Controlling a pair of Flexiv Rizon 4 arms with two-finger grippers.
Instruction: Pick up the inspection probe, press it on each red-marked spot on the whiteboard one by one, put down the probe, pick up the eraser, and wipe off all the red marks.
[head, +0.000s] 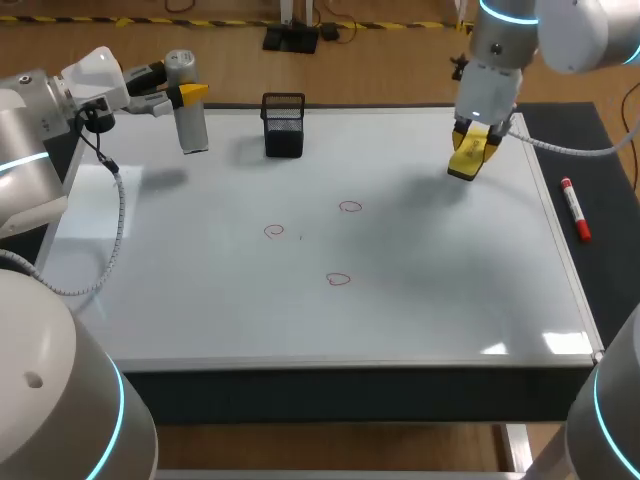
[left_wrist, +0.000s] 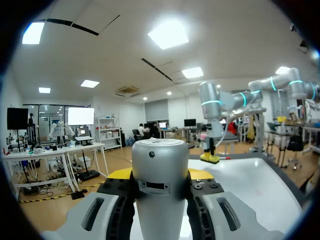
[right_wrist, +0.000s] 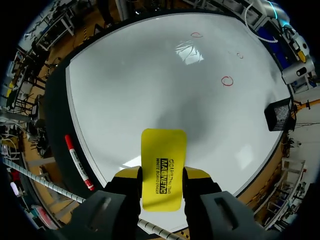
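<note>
The left gripper (left_wrist: 160, 176) is clamped on the silver probe (left_wrist: 160, 167). Its yellow fingertips (left_wrist: 119, 174) press against the cylinder from both sides, and the probe's rounded end stands out ahead of them. From the head view the probe hangs upright over the far left corner of the whiteboard (head: 430, 300), and its shadow falls on the white surface a little apart from it. The right gripper (right_wrist: 162, 176) is closed on the yellow eraser (right_wrist: 163, 162), one finger on each long side, with the eraser's printed face turned toward the wrist camera and its free end jutting out past the fingers. It is held over the far right part of the whiteboard, near the right edge, and a soft shadow on the surface just ahead of it shows that it is raised off the board. Three red marks (head: 275, 231) are drawn near the middle of the board, two side by side and the third nearer the front edge, all well apart from both grippers. A black mesh basket (head: 284, 125) stands at the far edge, just beside the probe. A red marker (head: 575, 209) lies off the board on the dark mat (head: 615, 230) along the right side.
</note>
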